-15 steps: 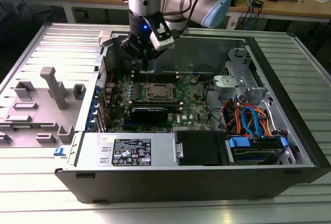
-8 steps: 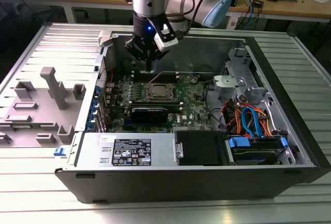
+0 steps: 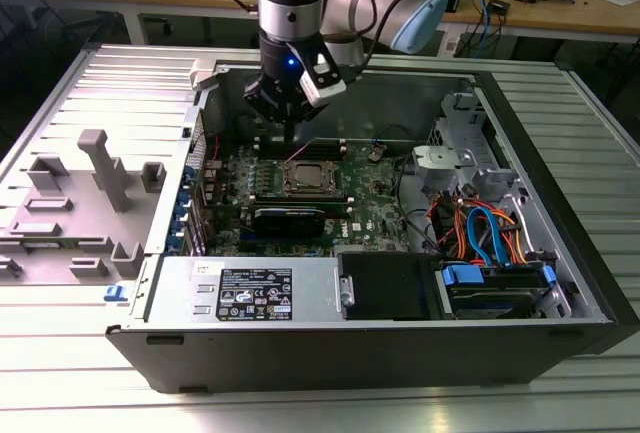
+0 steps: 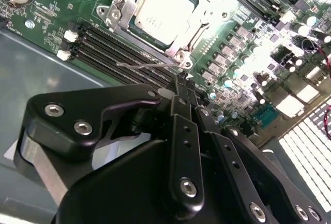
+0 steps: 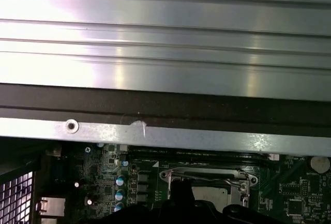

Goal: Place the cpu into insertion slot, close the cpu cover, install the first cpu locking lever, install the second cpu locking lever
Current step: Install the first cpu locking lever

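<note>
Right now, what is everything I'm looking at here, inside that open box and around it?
Computer case: one, black and grey, lying open on a ribbed metal table.
Motherboard: one, green, on the case floor.
Cpu: one, silvery, seated in the insertion slot.
Cpu cover: one, silvery frame around the cpu.
Memory slots: several, black, beside the socket.
Cables: bundle, orange and blue, exterior view's right.
Plastic fixture: one, grey, exterior view's left.
Hand: one, black, above the socket.
</note>
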